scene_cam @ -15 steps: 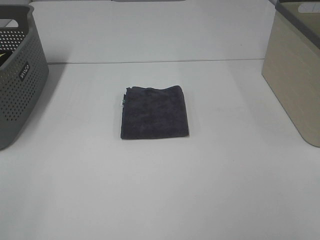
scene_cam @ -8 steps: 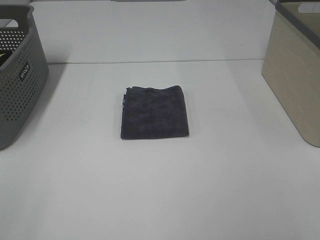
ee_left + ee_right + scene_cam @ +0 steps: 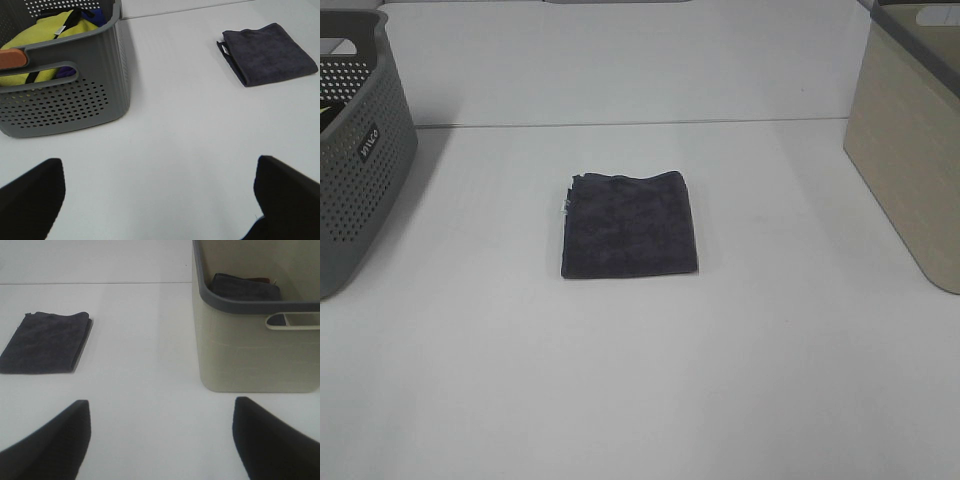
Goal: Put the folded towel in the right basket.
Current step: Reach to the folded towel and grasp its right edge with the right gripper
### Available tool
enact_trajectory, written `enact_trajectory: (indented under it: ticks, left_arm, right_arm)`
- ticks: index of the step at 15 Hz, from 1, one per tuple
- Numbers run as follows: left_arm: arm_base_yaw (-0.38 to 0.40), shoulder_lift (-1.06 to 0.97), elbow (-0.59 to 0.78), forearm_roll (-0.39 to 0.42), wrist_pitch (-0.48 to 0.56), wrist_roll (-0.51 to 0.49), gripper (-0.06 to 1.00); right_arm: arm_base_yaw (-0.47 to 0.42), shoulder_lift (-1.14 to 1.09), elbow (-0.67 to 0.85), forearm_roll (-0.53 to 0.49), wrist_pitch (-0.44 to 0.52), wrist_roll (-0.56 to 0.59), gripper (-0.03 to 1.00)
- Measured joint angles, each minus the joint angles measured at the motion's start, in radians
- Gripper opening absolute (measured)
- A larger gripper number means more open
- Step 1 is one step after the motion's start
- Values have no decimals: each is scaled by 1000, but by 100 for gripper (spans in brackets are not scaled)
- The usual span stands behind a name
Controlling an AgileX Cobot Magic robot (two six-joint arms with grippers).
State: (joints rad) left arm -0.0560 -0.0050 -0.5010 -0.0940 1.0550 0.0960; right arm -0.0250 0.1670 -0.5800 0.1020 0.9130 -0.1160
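Note:
A dark grey folded towel (image 3: 628, 224) lies flat in the middle of the white table. It also shows in the left wrist view (image 3: 267, 53) and the right wrist view (image 3: 47, 342). The beige right basket (image 3: 910, 150) stands at the table's right edge; the right wrist view shows its wall (image 3: 250, 347) and a dark folded towel (image 3: 245, 287) inside it. My left gripper (image 3: 160, 200) and right gripper (image 3: 160, 440) are open and empty, both well short of the towel. Neither arm shows in the exterior high view.
A grey perforated basket (image 3: 355, 160) stands at the left edge; the left wrist view shows its wall (image 3: 65, 100) and yellow, blue and orange items inside. The table's back edge runs behind the towel.

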Motion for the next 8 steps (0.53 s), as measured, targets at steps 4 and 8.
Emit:
enact_trajectory:
  ticks: [4,8]
  left_arm:
    - [0,0,0,0,0,0,98]
    - [0,0,0,0,0,0,98]
  right_arm:
    - [0,473,-195,3,-136,0,75]
    - [0,795,-386,3,-143,0,75]
